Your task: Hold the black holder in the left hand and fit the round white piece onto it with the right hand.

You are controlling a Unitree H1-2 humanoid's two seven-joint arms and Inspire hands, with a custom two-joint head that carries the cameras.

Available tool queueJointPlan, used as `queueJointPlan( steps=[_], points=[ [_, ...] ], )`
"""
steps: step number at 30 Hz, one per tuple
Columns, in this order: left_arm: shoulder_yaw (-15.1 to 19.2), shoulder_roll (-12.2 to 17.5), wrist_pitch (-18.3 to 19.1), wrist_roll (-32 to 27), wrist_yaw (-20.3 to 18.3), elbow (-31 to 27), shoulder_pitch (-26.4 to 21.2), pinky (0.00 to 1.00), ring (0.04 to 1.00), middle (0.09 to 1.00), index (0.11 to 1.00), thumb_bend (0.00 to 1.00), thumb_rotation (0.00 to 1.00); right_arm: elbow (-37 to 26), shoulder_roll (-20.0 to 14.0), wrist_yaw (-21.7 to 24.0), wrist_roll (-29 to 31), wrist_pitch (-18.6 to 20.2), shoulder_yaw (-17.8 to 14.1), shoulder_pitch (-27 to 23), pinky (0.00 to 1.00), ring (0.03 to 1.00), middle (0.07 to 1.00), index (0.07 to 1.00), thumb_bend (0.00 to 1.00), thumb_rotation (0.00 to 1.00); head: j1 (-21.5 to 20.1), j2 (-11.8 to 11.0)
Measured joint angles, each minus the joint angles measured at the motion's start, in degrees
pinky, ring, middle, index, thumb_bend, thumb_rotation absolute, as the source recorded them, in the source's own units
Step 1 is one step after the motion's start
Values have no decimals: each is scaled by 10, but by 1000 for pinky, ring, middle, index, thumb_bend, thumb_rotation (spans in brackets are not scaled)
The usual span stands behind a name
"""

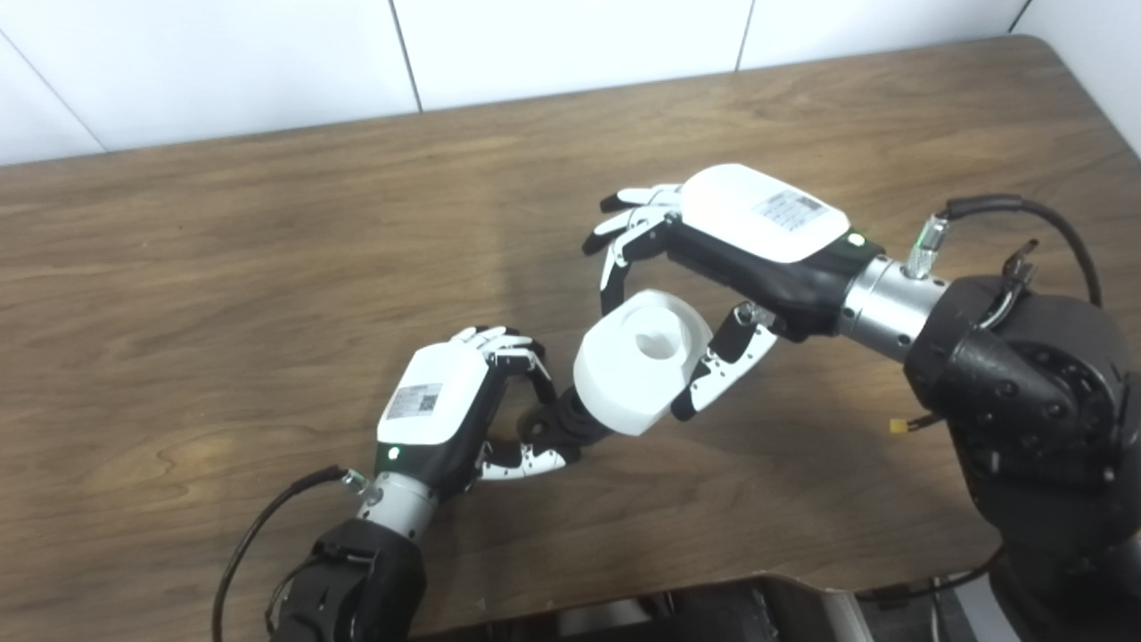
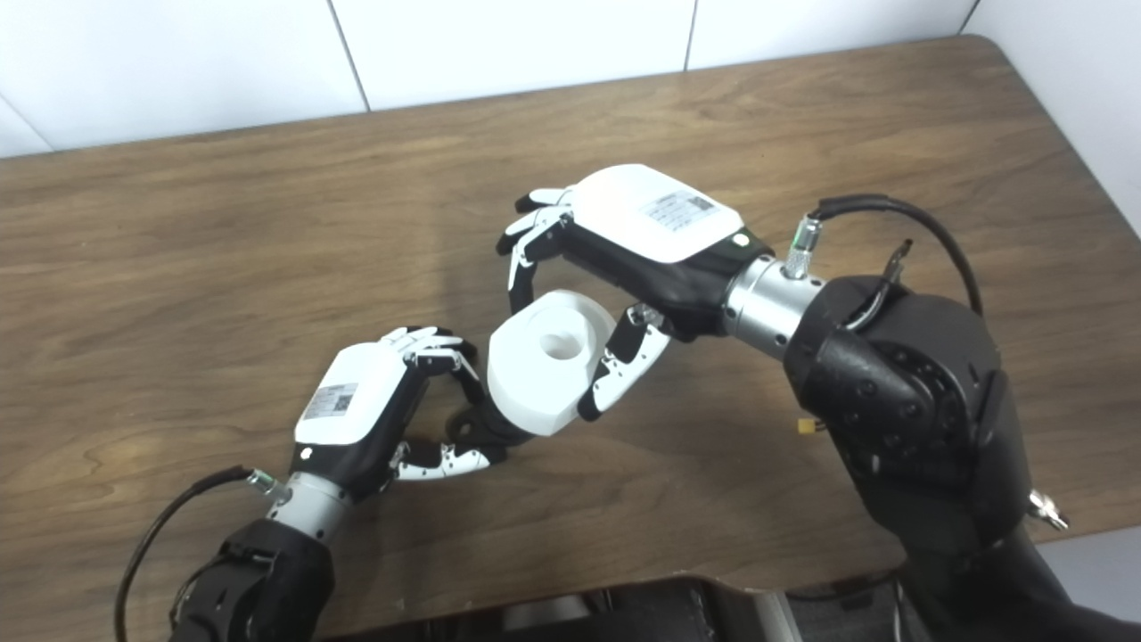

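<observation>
My left hand [image 1: 463, 401] is shut on the black holder [image 1: 560, 423], whose dark end sticks out to the right of its fingers. The round white piece [image 1: 640, 358], a thick disc with a hole in its face, is tilted against the holder's tip; where they join is hidden. My right hand [image 1: 713, 259] is shut on the white piece, fingers over its far edge and thumb on its near right side. In the right eye view, the white piece [image 2: 548, 361] hides most of the holder [image 2: 481, 423] between my left hand [image 2: 370, 406] and right hand [image 2: 624, 241].
The wooden table [image 1: 267, 267] spreads all around the hands. A white tiled wall [image 1: 535, 45] runs along its far edge. The table's right edge [image 1: 1096, 98] lies near the right arm, and a dark object shows below the front edge.
</observation>
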Motion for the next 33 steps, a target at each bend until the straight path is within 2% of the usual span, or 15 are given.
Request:
queueJointPlan(
  steps=[19, 27, 33],
  points=[
    [-3, -4, 12, 5, -13, -6, -2, 914, 855, 779, 486, 516, 53, 42, 31, -16, -28, -55, 34, 6, 917, 929, 804, 483, 521, 148, 0, 1],
    [-4, -4, 13, 5, -14, -7, -2, 913, 856, 779, 486, 516, 52, 49, 53, -16, -42, -65, 41, 5, 911, 936, 803, 483, 521, 149, -1, 2],
    [-5, -4, 14, 5, -15, -8, -2, 912, 856, 779, 486, 516, 53, 49, 56, -13, -50, -65, 45, 5, 899, 929, 803, 484, 520, 149, 0, 3]
  ],
)
